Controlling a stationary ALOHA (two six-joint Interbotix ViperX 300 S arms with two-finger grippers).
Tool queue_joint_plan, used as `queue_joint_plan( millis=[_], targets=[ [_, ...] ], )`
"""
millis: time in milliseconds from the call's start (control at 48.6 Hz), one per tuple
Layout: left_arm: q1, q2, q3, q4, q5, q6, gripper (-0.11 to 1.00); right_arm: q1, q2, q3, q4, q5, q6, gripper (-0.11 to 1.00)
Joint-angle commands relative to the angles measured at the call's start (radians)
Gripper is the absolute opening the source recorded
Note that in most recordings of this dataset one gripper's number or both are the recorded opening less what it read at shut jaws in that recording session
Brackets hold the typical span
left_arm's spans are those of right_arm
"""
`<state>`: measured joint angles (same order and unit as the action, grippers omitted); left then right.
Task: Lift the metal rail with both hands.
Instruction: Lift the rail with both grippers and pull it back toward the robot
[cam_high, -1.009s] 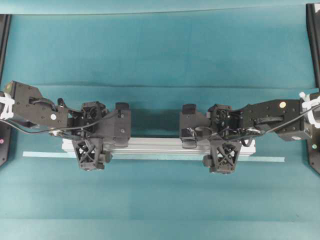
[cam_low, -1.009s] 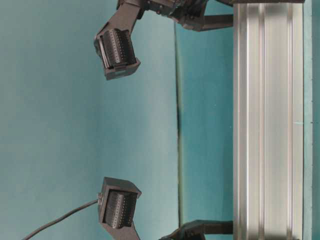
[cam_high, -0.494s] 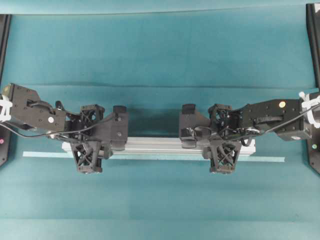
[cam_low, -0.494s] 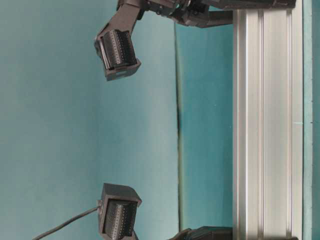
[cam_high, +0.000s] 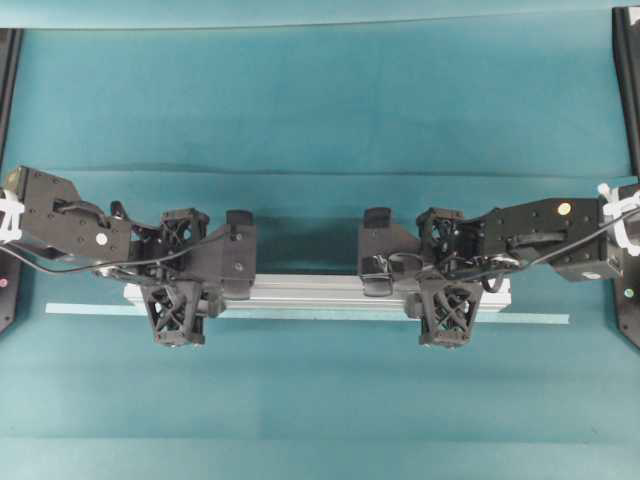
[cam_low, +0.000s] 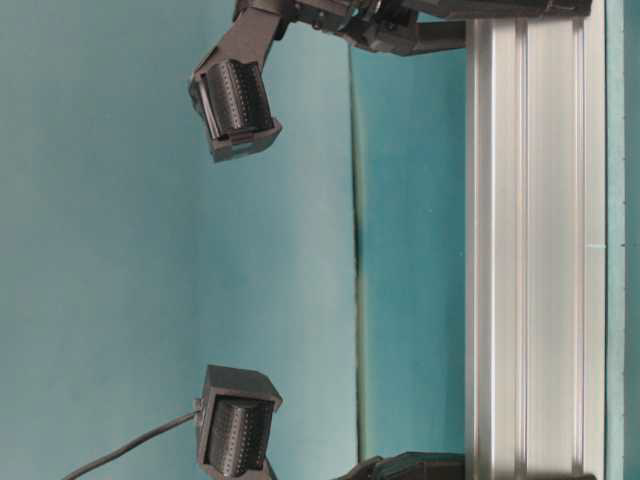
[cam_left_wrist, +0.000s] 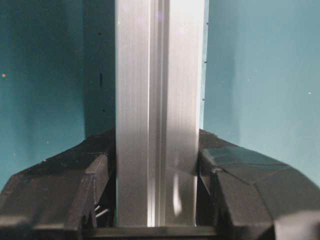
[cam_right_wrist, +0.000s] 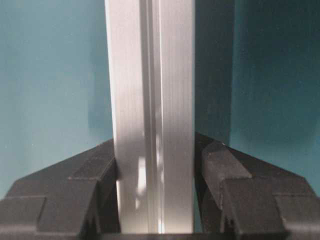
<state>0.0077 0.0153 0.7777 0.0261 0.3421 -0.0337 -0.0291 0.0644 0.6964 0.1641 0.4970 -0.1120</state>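
The metal rail (cam_high: 310, 290) is a long silver grooved bar lying crosswise on the teal cloth. My left gripper (cam_high: 180, 275) straddles it near its left end and my right gripper (cam_high: 443, 272) near its right end. In the left wrist view the rail (cam_left_wrist: 157, 100) runs up between the black fingers (cam_left_wrist: 65, 190), which press on both of its sides, so the left gripper (cam_left_wrist: 157, 200) is shut on it. The right wrist view shows the same: rail (cam_right_wrist: 150, 90) clamped in the right gripper (cam_right_wrist: 152, 200). The table-level view shows the rail (cam_low: 530, 250) lying flat.
A thin pale teal strip (cam_high: 85, 309) lies just in front of the rail and reaches past both its ends. Black frame posts (cam_high: 628, 100) stand at the table's left and right edges. A fold (cam_high: 320, 172) crosses the cloth behind the arms.
Both grippers have closed their fingers onto the sides of the rail. The left gripper shifted slightly left. The rail itself has not visibly moved.
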Motion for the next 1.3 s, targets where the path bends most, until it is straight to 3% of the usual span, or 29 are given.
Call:
queue_joint_plan(
  millis=[0, 474, 700, 947, 1277],
  targets=[
    [0.012, -0.028, -0.017, 0.003, 0.008, 0.002, 0.36, 0.003, -0.015, -0.018, 0.003, 0.018, 0.005, 0.40],
    [0.014, -0.181, -0.054, 0.003, 0.158, -0.003, 0.36, -0.037, -0.112, -0.140, 0.003, 0.258, 0.005, 0.40],
    [0.017, -0.242, -0.124, 0.002, 0.287, -0.017, 0.36, -0.051, -0.161, -0.195, 0.002, 0.359, 0.012, 0.40],
    [0.020, -0.284, -0.178, 0.003, 0.353, -0.015, 0.36, -0.057, -0.193, -0.249, -0.009, 0.448, 0.066, 0.40],
    [0.021, -0.305, -0.272, 0.003, 0.480, -0.003, 0.36, -0.055, -0.201, -0.364, -0.009, 0.583, 0.069, 0.40]
  ],
)
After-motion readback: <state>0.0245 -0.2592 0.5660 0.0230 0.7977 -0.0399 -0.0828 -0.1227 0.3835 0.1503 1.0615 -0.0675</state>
